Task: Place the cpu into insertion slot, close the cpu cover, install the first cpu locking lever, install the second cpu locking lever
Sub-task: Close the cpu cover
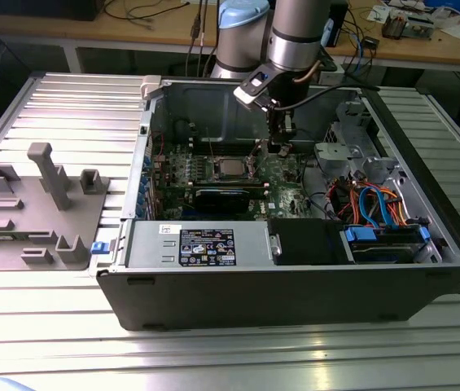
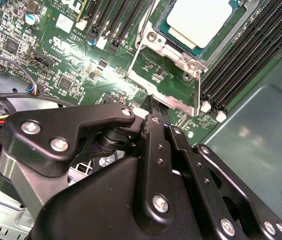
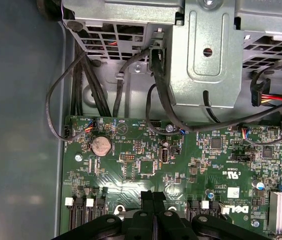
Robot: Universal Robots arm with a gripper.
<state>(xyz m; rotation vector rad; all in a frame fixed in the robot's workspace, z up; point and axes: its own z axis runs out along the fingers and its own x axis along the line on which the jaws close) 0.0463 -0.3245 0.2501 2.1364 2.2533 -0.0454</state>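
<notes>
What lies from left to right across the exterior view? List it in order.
Grey fixture → cpu → tool → blue cables

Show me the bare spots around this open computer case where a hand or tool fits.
Free: the ribbed table in front of the case, and its stretch between the grey fixture and the far edge. Crowded: the motherboard around the cpu, where the gripper hangs, and the cable bundle at the exterior view's right.
</notes>
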